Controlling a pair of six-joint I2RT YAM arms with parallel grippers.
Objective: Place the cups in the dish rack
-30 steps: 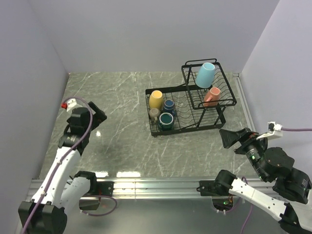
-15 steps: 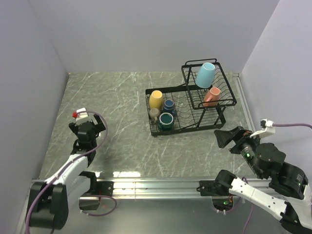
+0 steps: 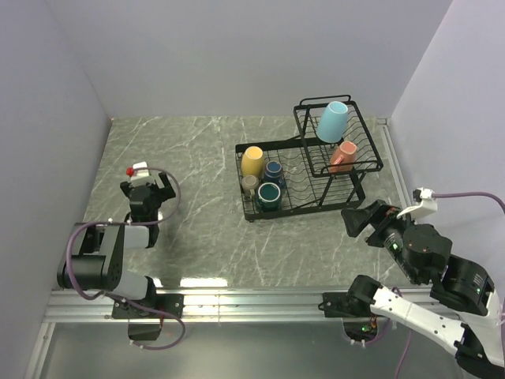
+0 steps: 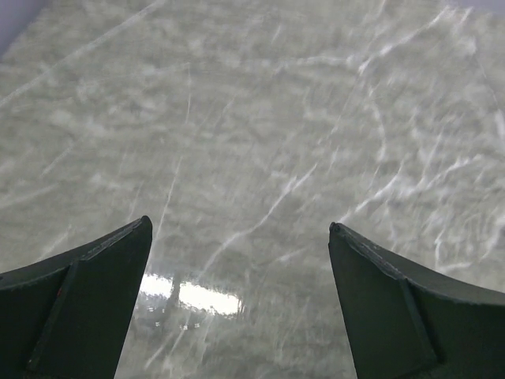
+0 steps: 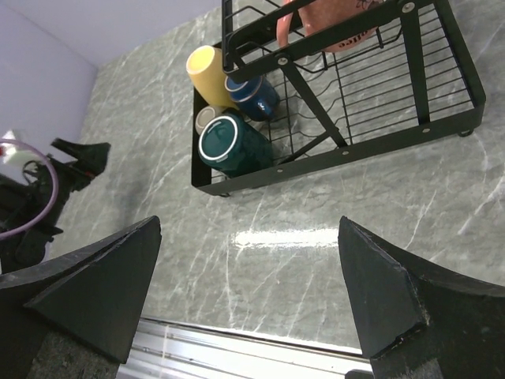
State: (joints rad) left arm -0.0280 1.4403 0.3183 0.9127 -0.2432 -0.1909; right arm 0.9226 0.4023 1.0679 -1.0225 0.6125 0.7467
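The black wire dish rack (image 3: 316, 193) stands right of centre on the marble table. Its lower tray holds a yellow cup (image 3: 252, 161), a navy cup (image 3: 274, 172), a small olive-tan cup (image 3: 249, 185) and a dark green cup (image 3: 269, 196). A light blue cup (image 3: 333, 121) and a salmon-pink cup (image 3: 342, 156) lie in the raised basket. My left gripper (image 3: 147, 192) is open and empty low over bare table, far left of the rack. My right gripper (image 3: 357, 219) is open and empty, just near-right of the rack (image 5: 331, 158), with the green cup (image 5: 229, 144) ahead of it.
Lavender walls close in the table on the left, back and right. An aluminium rail (image 3: 252, 300) runs along the near edge by the arm bases. A purple cable loops off the left wrist (image 5: 31, 189). Marble tabletop (image 3: 197, 158) lies between the arms.
The left arm has folded back and down toward its base, and its gripper now sits lower over the table. The right gripper has edged left toward the rack. The cups have not moved.
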